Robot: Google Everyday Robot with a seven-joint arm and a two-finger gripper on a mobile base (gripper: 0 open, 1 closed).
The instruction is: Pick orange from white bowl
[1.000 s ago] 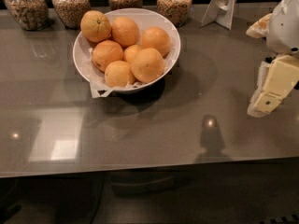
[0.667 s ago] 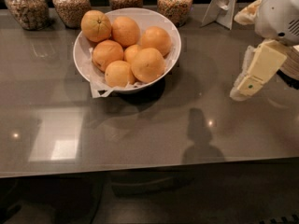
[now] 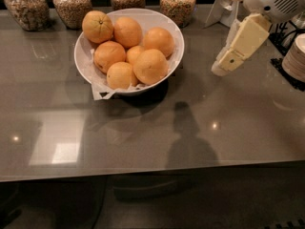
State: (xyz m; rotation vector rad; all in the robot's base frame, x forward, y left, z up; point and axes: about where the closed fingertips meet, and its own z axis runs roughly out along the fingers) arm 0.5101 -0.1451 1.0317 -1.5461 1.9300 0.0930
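Observation:
A wide glossy white bowl (image 3: 171,37) with white paper lining stands on the grey counter at the back left of centre. It holds several oranges (image 3: 150,66), piled up to its rim. My gripper (image 3: 228,63) hangs above the counter to the right of the bowl, apart from it, with its cream fingers pointing down and to the left. It holds nothing that I can see.
Several glass jars of grain (image 3: 73,4) line the back edge behind the bowl. A white stand (image 3: 220,8) is at the back right. A stack of white dishes (image 3: 295,56) sits at the right edge on a dark mat. The counter's front edge runs along the lower part of the view.
My gripper has moved up and to the left, closer to the bowl. Its shadow on the counter has shifted left too. The bowl and oranges have not moved.

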